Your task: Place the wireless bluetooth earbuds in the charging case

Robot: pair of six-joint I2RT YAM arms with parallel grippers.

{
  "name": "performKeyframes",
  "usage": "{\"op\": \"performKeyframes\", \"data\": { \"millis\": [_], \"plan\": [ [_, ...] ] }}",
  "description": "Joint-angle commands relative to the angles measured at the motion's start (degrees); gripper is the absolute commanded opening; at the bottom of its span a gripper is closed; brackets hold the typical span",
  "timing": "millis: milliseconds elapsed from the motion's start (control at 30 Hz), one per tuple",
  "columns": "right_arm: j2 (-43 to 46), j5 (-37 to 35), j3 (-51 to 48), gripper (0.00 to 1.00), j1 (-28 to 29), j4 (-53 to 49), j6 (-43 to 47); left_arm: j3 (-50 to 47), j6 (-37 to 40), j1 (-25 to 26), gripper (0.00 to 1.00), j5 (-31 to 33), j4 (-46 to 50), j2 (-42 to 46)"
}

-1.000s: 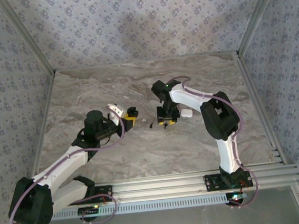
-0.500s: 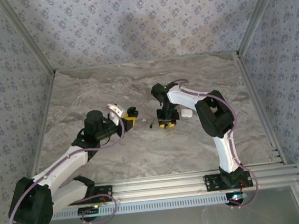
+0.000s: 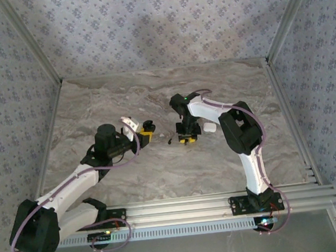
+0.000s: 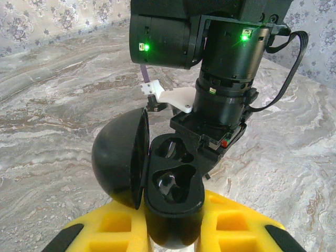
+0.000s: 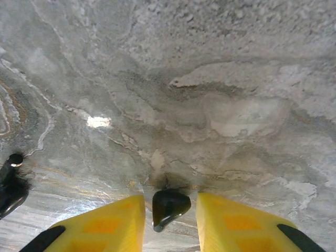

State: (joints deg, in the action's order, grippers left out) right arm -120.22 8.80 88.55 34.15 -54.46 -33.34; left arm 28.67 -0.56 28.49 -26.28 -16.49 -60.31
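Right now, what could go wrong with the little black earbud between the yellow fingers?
The earbud that the right gripper straddles is tiny and rounded, so it might squirt out when pinched. The other earbud lies nearby on the table and could get knocked. The open case in the left gripper has small wells; a tilted earbud may miss them.

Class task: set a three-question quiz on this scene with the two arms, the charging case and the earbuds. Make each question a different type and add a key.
1. True or false: the left gripper is shut on the open, glossy black clamshell charging case.
2. What lies between the yellow foam fingers of the right gripper, on the grey marbled table? A) a tiny black stemmed earbud B) a white cable C) nothing
3. Fill in: both sockets of the case are ____.
Key: 1 true; 2 A; 3 empty.
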Motion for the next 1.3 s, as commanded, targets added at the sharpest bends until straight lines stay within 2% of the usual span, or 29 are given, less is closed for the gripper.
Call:
{"op": "performKeyframes", "data": {
  "millis": [0, 300, 700, 900, 1267],
  "plan": [
    [-1.77, -0.09, 1.36, 0.31, -0.33, 0.23, 0.91, 1.67, -0.15, -0.36, 0.12, -0.26, 0.29, 0.5],
    [-1.59, -0.44, 1.22, 0.23, -0.42, 1.26, 1.27, 1.68, -0.06, -0.41, 0.12, -0.17, 0.63, 0.39],
    [2.82, -2.56, -2.18, 0.2, -0.4, 4.72, 0.72, 2.09, 0.55, -0.35, 0.11, -0.65, 1.46, -0.41],
    [12.44, -3.99, -10.06, 0.2, -0.41, 12.44, -0.7, 1.36, -0.3, 0.38, 0.1, -2.34, -1.68, -2.14],
    [35.63, -7.35, -25.54, 0.21, -0.59, 26.33, 2.05, 0.61, -1.9, 5.68, 0.09, -1.65, -16.89, -12.6]
  ]
}}
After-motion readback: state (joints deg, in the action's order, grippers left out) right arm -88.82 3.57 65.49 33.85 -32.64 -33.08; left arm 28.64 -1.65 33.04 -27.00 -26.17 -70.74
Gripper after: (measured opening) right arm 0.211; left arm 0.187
